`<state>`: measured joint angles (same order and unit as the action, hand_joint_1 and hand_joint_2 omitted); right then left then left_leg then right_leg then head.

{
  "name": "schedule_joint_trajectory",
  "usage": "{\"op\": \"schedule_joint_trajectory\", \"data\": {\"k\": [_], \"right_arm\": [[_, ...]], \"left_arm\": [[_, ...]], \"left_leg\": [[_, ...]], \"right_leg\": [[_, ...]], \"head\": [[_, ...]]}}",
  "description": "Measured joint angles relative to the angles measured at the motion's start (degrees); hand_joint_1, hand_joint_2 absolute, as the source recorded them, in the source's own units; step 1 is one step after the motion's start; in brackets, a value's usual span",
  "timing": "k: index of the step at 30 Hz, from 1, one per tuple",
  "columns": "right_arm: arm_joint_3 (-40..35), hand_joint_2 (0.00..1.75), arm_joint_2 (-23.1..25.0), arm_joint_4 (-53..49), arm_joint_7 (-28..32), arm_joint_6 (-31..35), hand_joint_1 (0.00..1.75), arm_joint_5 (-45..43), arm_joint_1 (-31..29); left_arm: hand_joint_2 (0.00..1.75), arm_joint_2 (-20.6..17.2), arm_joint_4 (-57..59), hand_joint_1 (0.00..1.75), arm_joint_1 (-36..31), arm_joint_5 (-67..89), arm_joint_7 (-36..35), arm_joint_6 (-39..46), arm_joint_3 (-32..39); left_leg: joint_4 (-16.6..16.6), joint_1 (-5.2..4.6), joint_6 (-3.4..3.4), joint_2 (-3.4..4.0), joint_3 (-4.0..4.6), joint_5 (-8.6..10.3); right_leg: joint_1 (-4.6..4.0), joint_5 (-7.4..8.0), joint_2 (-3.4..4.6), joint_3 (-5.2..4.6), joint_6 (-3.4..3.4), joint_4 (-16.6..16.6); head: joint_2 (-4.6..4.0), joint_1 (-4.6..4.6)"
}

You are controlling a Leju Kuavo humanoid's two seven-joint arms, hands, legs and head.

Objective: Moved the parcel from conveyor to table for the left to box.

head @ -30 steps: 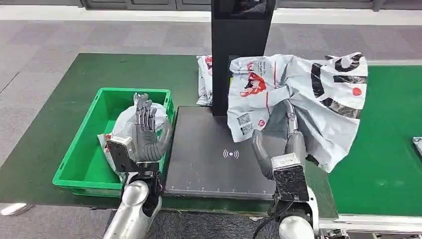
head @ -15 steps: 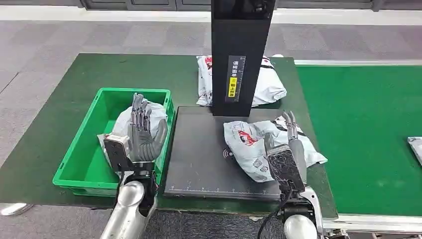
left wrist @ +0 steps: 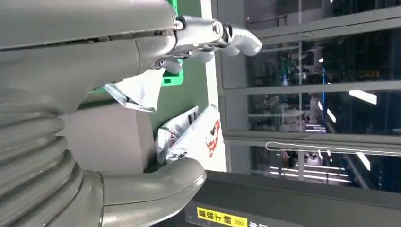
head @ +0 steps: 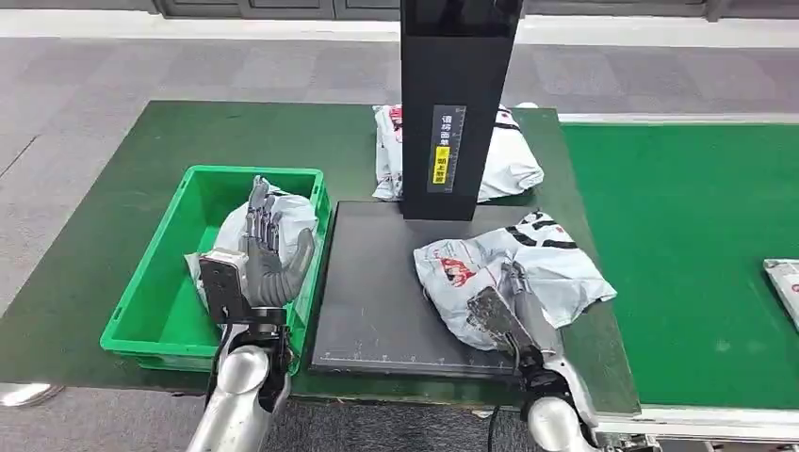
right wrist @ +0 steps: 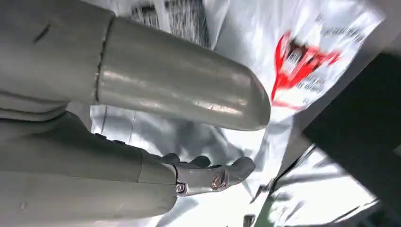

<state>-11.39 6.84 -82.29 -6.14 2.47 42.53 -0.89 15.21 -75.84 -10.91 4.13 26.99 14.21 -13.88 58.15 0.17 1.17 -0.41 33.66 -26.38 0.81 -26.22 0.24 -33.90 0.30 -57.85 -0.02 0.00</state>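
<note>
The grey-white parcel (head: 542,268) with red print lies crumpled on the right part of the black platform (head: 377,292). My right hand (head: 507,306) rests on its near edge, thumb and fingers apart. In the right wrist view the parcel (right wrist: 307,56) shows past the spread thumb and fingers of that hand (right wrist: 208,142), with nothing pinched. My left hand (head: 269,250) is raised with its fingers apart in front of the green bin (head: 155,311) and holds nothing. The left wrist view shows the same hand (left wrist: 142,118) empty.
A white parcel (head: 287,215) lies in the green bin. Another parcel (head: 509,162) sits behind the black post (head: 459,104). The green conveyor belt (head: 697,235) runs on the right, with a further parcel (head: 782,281) at its edge.
One second ago my right hand held the parcel up in the air; it then laid it on the platform, and the hand has now come down to the parcel's near edge. The left hand sank slightly.
</note>
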Motion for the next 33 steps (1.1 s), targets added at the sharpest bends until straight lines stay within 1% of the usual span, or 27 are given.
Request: {"op": "schedule_joint_trajectory", "data": {"k": [4,8,10,13,16,18,20,22,25,28,33], "right_arm": [[-0.02,0.0,0.0,0.0,1.41,-0.57,0.0,-1.74,0.06],[-0.02,0.0,0.0,-1.21,10.24,-0.53,0.0,-10.35,1.18],[0.06,0.0,0.0,-4.82,14.42,0.41,0.0,-16.84,2.13],[1.75,0.0,0.37,-10.39,16.02,3.48,0.0,-24.31,4.71],[3.06,0.0,0.48,-11.89,16.2,4.24,0.0,-26.03,5.75],[3.19,0.0,0.48,-12.35,15.08,4.44,0.0,-26.3,6.06],[3.19,0.0,0.79,-10.94,13.51,3.54,0.0,-26.64,5.58],[3.19,0.0,1.4,-6.48,12.96,2.44,0.0,-27.17,4.2],[3.19,0.0,2.32,-0.01,12.99,1.62,0.0,-27.61,2.14],[3.04,0.0,3.78,8.29,14.14,2.18,0.0,-27.45,-0.89],[2.42,0.0,4.59,11.56,14.89,2.84,0.0,-28.15,-2.33]], "left_arm": [[1.75,0.0,-0.22,0.0,0.04,0.33,-0.15,-0.07,0.13],[1.75,0.0,-0.37,0.0,0.58,3.01,-0.68,0.02,0.13],[1.75,0.0,-0.59,0.0,0.84,4.45,-0.85,0.02,0.13],[1.75,0.0,-0.59,0.0,0.94,6.01,-1.12,-0.31,0.15],[1.75,0.04,-0.55,0.0,0.92,6.3,-1.18,-0.68,0.15],[1.75,0.2,-0.44,0.0,0.86,6.71,-1.2,-0.83,0.15],[1.75,0.42,-0.22,0.0,0.65,7.15,-1.27,-1.14,0.15],[1.75,0.72,0.07,0.0,0.28,7.34,-1.36,-1.38,0.15],[1.75,1.18,0.37,0.0,-0.21,7.48,-1.44,-1.4,0.13],[1.75,1.25,0.35,0.0,-0.27,7.74,-1.86,-1.09,0.13],[1.75,1.11,-0.92,0.0,0.29,7.85,-1.99,-0.15,0.13]], "left_leg": [[0.0,0.0,0.0,-0.01,0.0,0.0],[0.0,-0.01,0.0,-0.01,0.0,0.0],[0.01,-0.01,0.0,-0.01,0.0,0.0],[0.01,-0.01,-0.01,-0.03,0.0,-0.02],[0.01,-0.01,-0.01,0.08,-0.02,-0.07],[0.01,-0.01,-0.01,0.07,-0.02,-0.07],[0.0,0.0,-0.01,0.07,-0.03,-0.07],[0.0,0.0,-0.01,0.07,-0.03,-0.06],[0.0,0.01,0.02,0.07,-0.03,0.01],[0.0,0.02,0.04,0.06,-0.04,0.03],[0.0,0.02,0.04,-0.01,-0.01,0.02]], "right_leg": [[0.0,-0.01,0.0,0.0,-0.01,0.0],[0.01,-0.01,0.0,0.0,-0.01,0.0],[0.01,-0.01,0.0,-0.02,-0.01,0.0],[0.01,-0.03,-0.03,0.01,0.0,0.0],[0.01,-0.03,0.07,-0.03,0.0,0.0],[0.01,-0.03,0.06,-0.02,0.0,0.0],[-0.01,-0.03,0.04,-0.01,0.0,0.0],[-0.01,-0.02,0.04,0.0,-0.01,0.0],[-0.01,-0.01,0.03,0.03,-0.01,0.0],[-0.02,0.0,0.05,0.02,-0.03,-0.01],[-0.02,-0.01,0.01,0.03,-0.03,-0.01]], "head": [[0.02,0.0],[0.02,0.0],[0.02,0.0],[0.0,0.0],[0.02,0.0],[0.0,0.0],[0.0,0.0],[0.0,0.0],[0.0,0.0],[0.0,0.0],[0.02,0.0]]}}
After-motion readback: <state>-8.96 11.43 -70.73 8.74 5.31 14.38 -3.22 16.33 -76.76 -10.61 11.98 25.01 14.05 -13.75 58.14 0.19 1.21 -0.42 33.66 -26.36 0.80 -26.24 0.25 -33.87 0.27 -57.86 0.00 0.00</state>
